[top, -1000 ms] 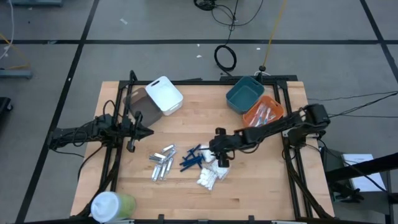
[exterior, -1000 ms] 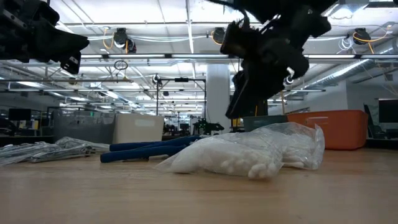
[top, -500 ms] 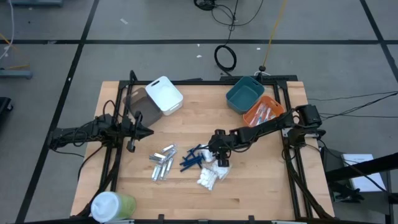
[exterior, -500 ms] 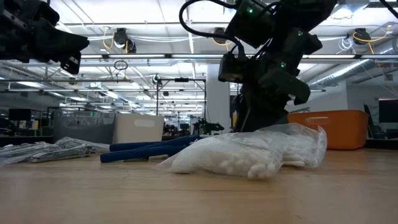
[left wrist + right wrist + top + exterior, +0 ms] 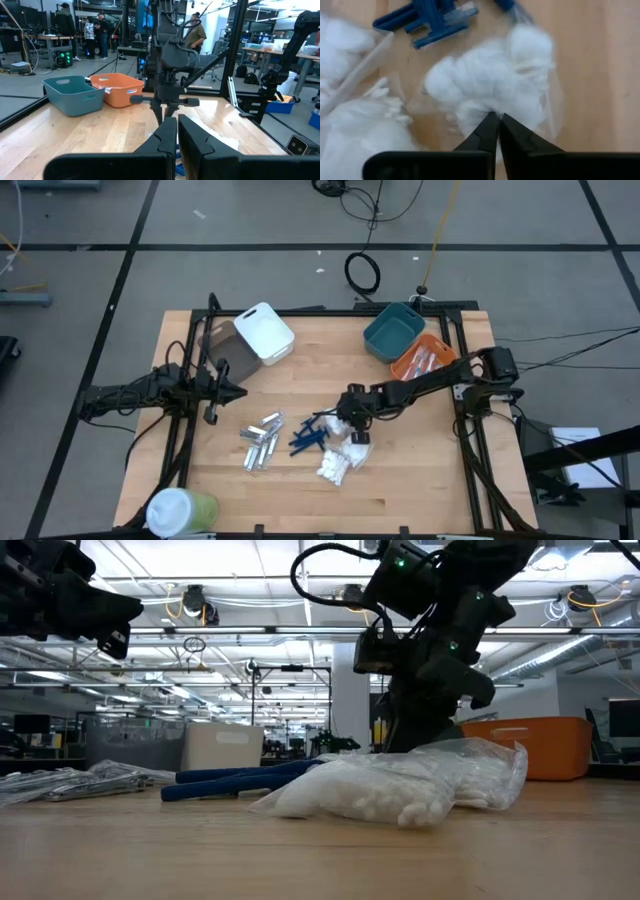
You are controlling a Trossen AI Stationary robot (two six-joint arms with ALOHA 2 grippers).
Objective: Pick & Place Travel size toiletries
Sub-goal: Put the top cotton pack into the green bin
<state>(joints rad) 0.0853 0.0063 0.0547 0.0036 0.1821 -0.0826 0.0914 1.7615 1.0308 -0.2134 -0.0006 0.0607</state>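
Several white crinkly packets (image 5: pixel 338 460) lie mid-table on the wood, heaped in the low view (image 5: pixel 400 785). Left of them lie dark blue sticks (image 5: pixel 308 434) and silver tubes (image 5: pixel 260 443). My right gripper (image 5: pixel 353 423) stands low over the far end of the packet heap, shut on one packet (image 5: pixel 495 85) of white fluff in clear film. My left gripper (image 5: pixel 238 392) hangs shut and bare-fingered above the table's left part, also shown in its wrist view (image 5: pixel 176 127). My right gripper pinches the packet's clear film at its edge (image 5: pixel 493 107) between its two fingertips. The fingers come from above, pointing down. The packet lies on the table, beside the other packets.
At the far edge stand a white bin (image 5: pixel 264 332) over a clear bin (image 5: pixel 214 340), a teal bin (image 5: pixel 393 330) and an orange bin (image 5: pixel 423 361) holding items. A white-lidded green cup (image 5: pixel 181 511) stands at the near left corner.
My right gripper has come down onto the far end of the white packet heap and shut on a packet's film. The packets lie as they did. My left arm has kept still.
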